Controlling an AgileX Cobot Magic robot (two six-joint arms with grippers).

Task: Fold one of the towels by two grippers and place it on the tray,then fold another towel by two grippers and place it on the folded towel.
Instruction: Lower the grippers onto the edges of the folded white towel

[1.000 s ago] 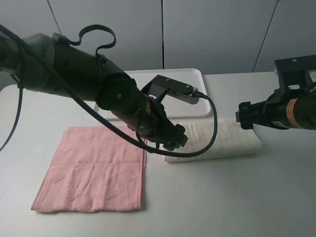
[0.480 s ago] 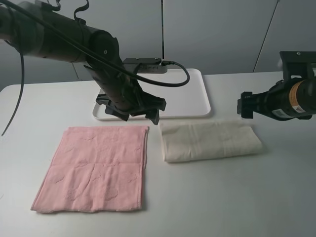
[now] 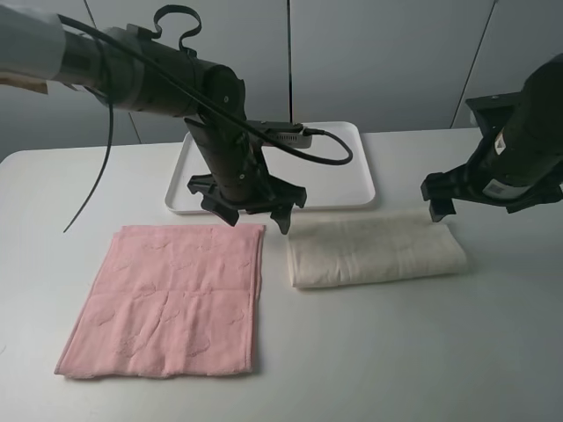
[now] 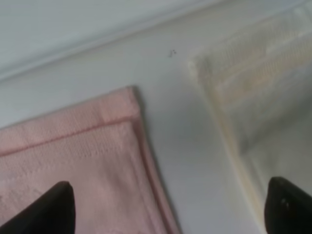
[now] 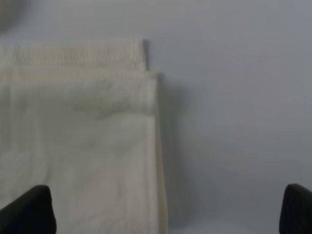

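The folded cream towel (image 3: 374,251) lies on the table at the tray's (image 3: 339,180) 6 o'clock. Your left gripper (image 3: 251,214) near its 9 o'clock end and right gripper (image 3: 437,199) above 3 both hang released. Pinch every layer evenly and lift level.

Cream towel (image 3: 374,251) folded beside flat pink towel (image 3: 171,299) — white tray (image 3: 347,186) behind

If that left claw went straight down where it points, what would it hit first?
Likely towel, not table: the open left gripper straddles the gap, one fingertip over the pink towel, the other over the cream towel. Which touches first I cannot tell.
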